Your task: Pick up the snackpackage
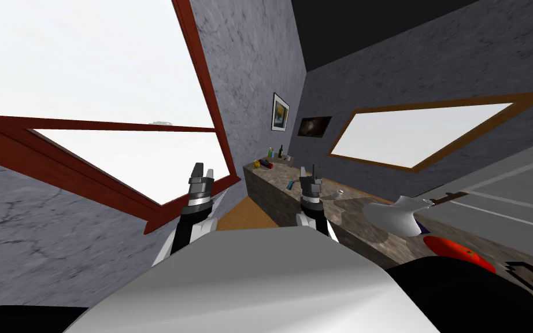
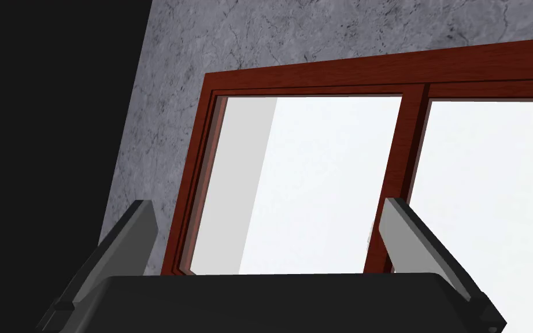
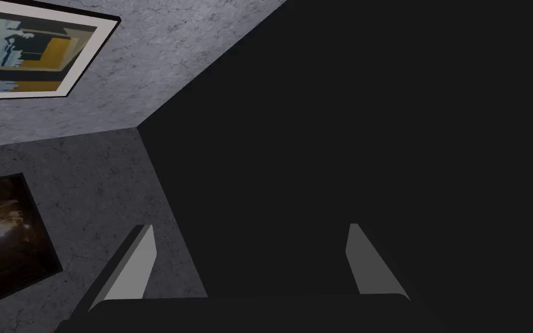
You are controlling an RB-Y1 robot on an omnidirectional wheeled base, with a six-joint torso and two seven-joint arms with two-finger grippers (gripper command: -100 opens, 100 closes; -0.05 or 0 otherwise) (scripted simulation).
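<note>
A long stone-patterned counter [image 1: 340,222] runs along the grey wall to my right. At its far end lie a small yellow thing [image 1: 256,164] and a red and dark-blue cylinder-like pack [image 1: 266,165]. A small blue packet [image 1: 290,184] lies nearer, just left of my right gripper [image 1: 309,171]. I cannot tell which of these is the snack package. My right gripper [image 3: 251,228] is raised above the counter, open and holding nothing. My left gripper [image 1: 202,169] is held up before the window, and its fingers [image 2: 266,208] are open too, with nothing between them.
Two small bottles [image 1: 276,152] stand at the counter's far end. Nearer on it are a white flared vessel [image 1: 397,215], a knife-like tool [image 1: 448,198] and a red rounded object [image 1: 459,252]. Wooden floor [image 1: 248,217] shows between the counter and the window wall.
</note>
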